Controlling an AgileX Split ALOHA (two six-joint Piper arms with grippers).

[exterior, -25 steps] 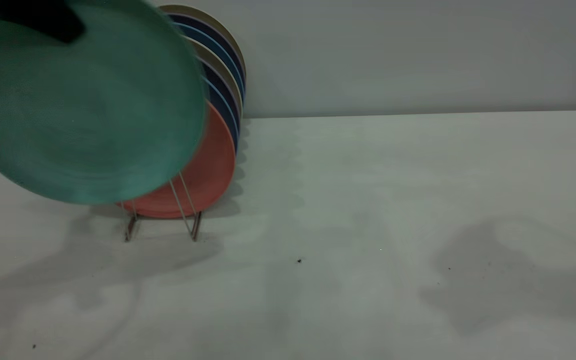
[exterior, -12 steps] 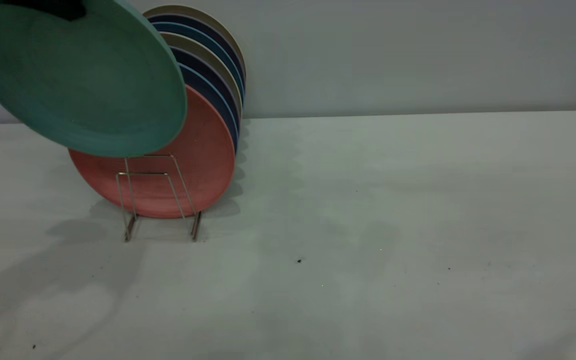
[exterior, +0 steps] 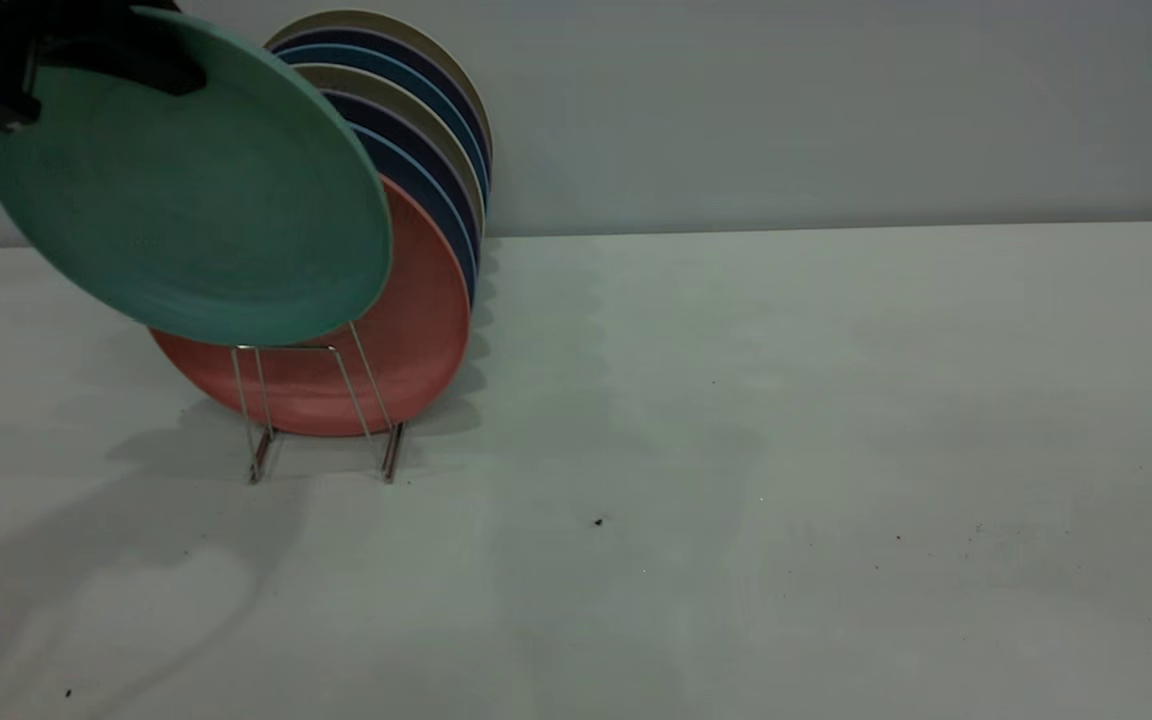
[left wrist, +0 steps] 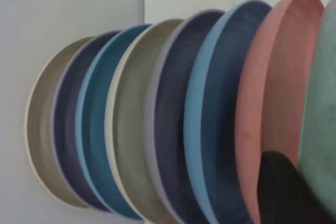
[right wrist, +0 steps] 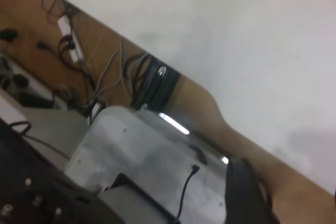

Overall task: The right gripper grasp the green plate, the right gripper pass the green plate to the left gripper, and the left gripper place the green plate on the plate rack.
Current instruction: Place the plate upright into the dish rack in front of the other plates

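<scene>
My left pincer (exterior: 66, 50) grips green plate (exterior: 186, 190) tilted above plate rack (exterior: 321, 410); pale counter (exterior: 786, 450), grey wall (exterior: 836, 110).

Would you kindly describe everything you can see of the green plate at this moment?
The green plate is round, matte teal-green, with a low raised rim. It hangs in the air, tilted, gripped at its upper edge by the left gripper. It sits just in front of the salmon-pink plate, overlapping the top of the plate rack from this angle; whether it touches either cannot be told.
</scene>
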